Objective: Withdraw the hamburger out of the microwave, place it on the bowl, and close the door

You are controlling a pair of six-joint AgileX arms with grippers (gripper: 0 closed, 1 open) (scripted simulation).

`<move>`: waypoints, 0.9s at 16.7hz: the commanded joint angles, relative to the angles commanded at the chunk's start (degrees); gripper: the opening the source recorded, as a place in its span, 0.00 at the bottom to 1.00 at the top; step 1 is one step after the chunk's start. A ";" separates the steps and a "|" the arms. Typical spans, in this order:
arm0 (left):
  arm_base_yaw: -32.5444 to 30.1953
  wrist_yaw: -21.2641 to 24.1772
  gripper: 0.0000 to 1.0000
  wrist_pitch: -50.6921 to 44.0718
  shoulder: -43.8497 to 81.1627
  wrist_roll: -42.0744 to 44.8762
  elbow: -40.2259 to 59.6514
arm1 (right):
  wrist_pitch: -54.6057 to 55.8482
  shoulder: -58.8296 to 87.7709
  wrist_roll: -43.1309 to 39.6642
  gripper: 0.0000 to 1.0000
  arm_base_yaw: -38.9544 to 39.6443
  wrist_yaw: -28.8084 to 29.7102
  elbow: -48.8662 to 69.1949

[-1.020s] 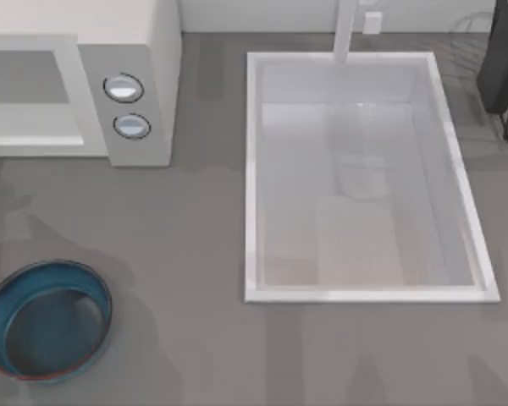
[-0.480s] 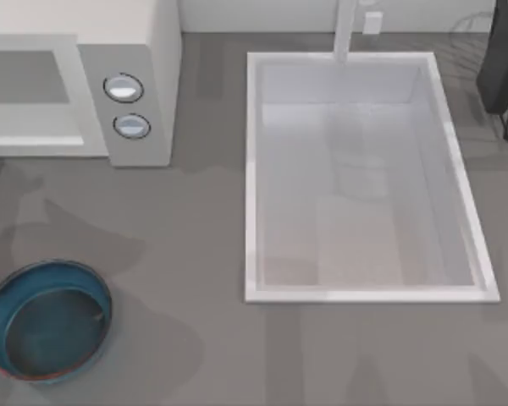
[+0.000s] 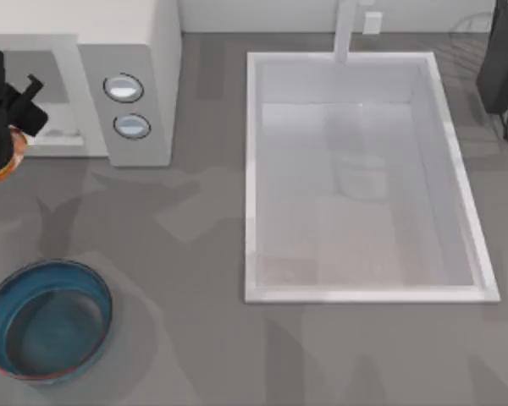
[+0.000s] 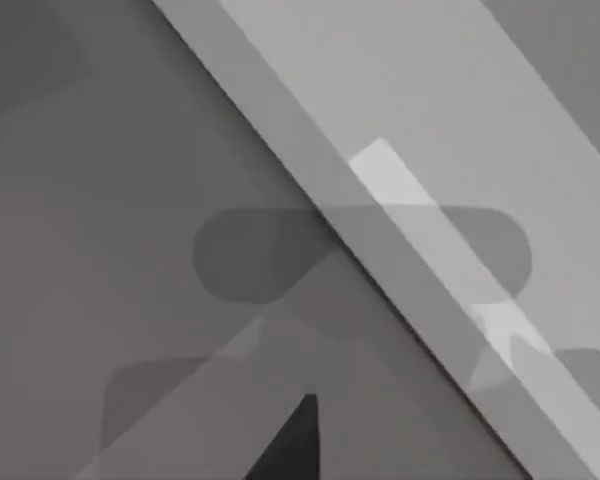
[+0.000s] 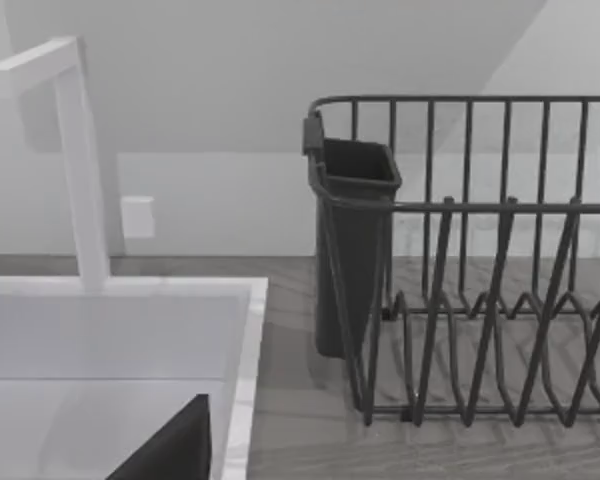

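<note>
Now the left claw (image 3: pixel 4 127) sits at the far left edge of the top view, a dark shape just in front of the microwave (image 3: pixel 135 76), and an orange-brown sliver of the hamburger (image 3: pixel 8 161) peeks out from under it; whether the fingers are clamped on the bun or merely above it I cannot tell, since the arm's own bulk hides them. Outward from there, the door (image 3: pixel 30 93) area reads as a pale grey panel beside the two knobs (image 3: pixel 127 106), and the bowl (image 3: pixel 46 317) lies well apart toward the near left corner of the bench (image 3: pixel 186 254), open and waiting. By my judgement the step in hand is carrying the hamburger from the microwave to the bowl, so the sound way is to lift clear of the sill, travel straight over the bowl's middle, and lower before letting go, so the lump does not catch the reddish rim. The left wrist view gives flat grey bands and soft shadows with a dark wedge at its edge, which the overhead shot does not resolve. The right wrist view shows the sink (image 5: pixel 110 340), its faucet (image 5: pixel 75 160) and a dark dish rack (image 5: pixel 480 260), suggesting the right arm is parked at the far right
</note>
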 joint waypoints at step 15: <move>-32.14 -21.84 0.00 -88.77 28.11 -99.52 25.93 | 0.00 0.00 0.00 1.00 0.00 0.00 0.00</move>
